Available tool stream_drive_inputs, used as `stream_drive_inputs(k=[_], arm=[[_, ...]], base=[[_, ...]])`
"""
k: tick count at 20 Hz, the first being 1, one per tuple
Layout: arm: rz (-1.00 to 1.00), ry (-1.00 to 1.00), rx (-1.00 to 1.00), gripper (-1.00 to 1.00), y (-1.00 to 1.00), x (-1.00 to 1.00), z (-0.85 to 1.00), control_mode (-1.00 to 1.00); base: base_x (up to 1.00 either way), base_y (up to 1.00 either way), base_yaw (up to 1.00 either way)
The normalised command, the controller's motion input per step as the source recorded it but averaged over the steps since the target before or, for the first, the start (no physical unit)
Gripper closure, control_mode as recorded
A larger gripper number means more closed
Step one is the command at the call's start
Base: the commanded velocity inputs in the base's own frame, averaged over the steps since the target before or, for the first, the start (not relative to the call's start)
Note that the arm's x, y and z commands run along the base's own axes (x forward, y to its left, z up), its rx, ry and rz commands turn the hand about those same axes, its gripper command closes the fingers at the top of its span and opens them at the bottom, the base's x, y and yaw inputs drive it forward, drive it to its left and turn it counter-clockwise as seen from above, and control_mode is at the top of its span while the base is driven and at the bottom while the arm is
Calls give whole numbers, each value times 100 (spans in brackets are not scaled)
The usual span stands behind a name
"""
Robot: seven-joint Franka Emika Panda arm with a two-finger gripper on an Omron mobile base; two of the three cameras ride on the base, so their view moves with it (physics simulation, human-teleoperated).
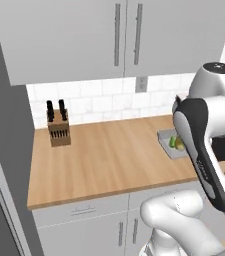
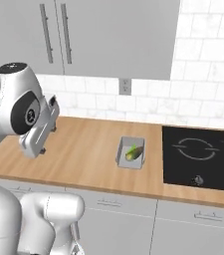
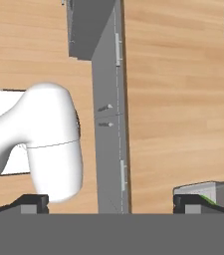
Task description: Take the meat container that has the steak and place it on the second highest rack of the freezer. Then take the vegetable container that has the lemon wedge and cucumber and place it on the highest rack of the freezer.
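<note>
The vegetable container, a small grey tray, sits on the wooden counter near the cooktop, with the lemon wedge and cucumber lying in it as yellow and green bits. In the left base view my arm partly covers this vegetable container. The hand looks straight down over the counter's front edge. My gripper is open, its fingertips far apart with nothing between them. A corner of the vegetable container lies just beyond the right fingertip. The steak and its container are out of view, and so are the freezer's shelves.
A knife block stands at the back left of the counter. A black cooktop lies right of the tray. A tall grey cabinet side rises at the far left. Upper cabinets hang above, and drawers lie below the counter edge.
</note>
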Motion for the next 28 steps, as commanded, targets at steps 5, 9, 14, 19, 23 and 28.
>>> stream_drive_inputs(k=[5,9,14,19,23,28], arm=[[0,0,0,-100,0,0,0,100],[0,1,0,-100,0,0,0,-100],[10,2,5,-100,-65,16,0,-100],[17,8,13,-100,-100,82,-1,-100],[17,1,4,-100,-93,86,-43,-100],[12,0,0,-100,-55,75,-84,-100]], base=[[34,-6,0],[0,0,0],[0,0,0],[0,0,0],[0,0,0],[0,0,0]])
